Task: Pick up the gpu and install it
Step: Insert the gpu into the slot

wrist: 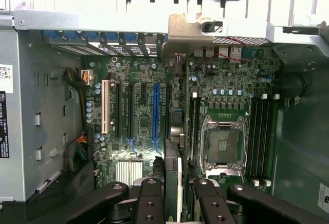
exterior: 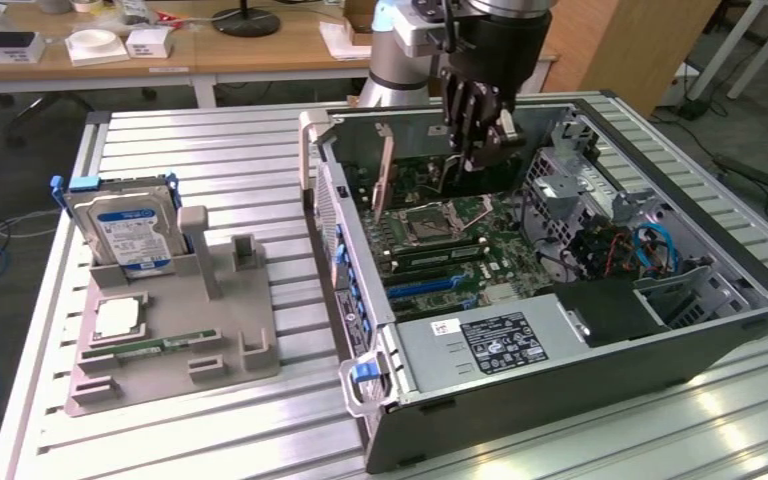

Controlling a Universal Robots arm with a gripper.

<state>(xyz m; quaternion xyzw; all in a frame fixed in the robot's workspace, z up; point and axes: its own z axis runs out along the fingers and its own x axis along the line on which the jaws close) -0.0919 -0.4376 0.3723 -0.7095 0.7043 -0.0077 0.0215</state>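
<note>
Wrist view: gpu (wrist: 179, 199) is hanging edge-on over the motherboard (wrist: 136, 131), near the blue expansion slot (wrist: 156, 113).
Gripper (wrist: 177, 184): is clasping the gpu between its black fingers (wrist: 151, 196).
Exterior view: gripper (exterior: 475, 150) is reaching down into the open computer case (exterior: 704, 330) on the slatted table (exterior: 211, 160).

Exterior view: high, oblique, over the ribbed aluminium table (exterior: 197, 170). Wrist view: close above the green motherboard (exterior: 491, 242) (wrist: 205, 82), which both share.
</note>
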